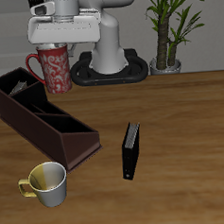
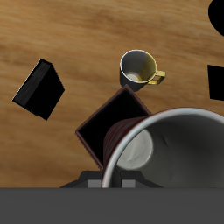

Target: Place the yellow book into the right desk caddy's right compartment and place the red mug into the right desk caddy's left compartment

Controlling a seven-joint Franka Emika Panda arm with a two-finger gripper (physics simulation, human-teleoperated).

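Observation:
My gripper [image 1: 51,48] is shut on the rim of the red mug [image 1: 54,71], a dark red mug with pale speckles that hangs upright high above the table. In the wrist view the red mug [image 2: 171,157] fills the foreground, its grey inside showing. Under it lies the right desk caddy [image 1: 48,118], a long dark brown box with dividers. One squarish end cell of the caddy [image 2: 112,127] shows partly beneath the mug's rim. A thin pale slab that looks like the yellow book [image 1: 21,87] lies in the caddy's cell farthest back.
A silvery mug with a yellow handle [image 1: 48,183] [image 2: 140,70] stands by the caddy's front end. A black book [image 1: 132,150] [image 2: 39,87] stands upright on the wood beside it. A potted plant [image 1: 165,30] sits at the back by the robot's base.

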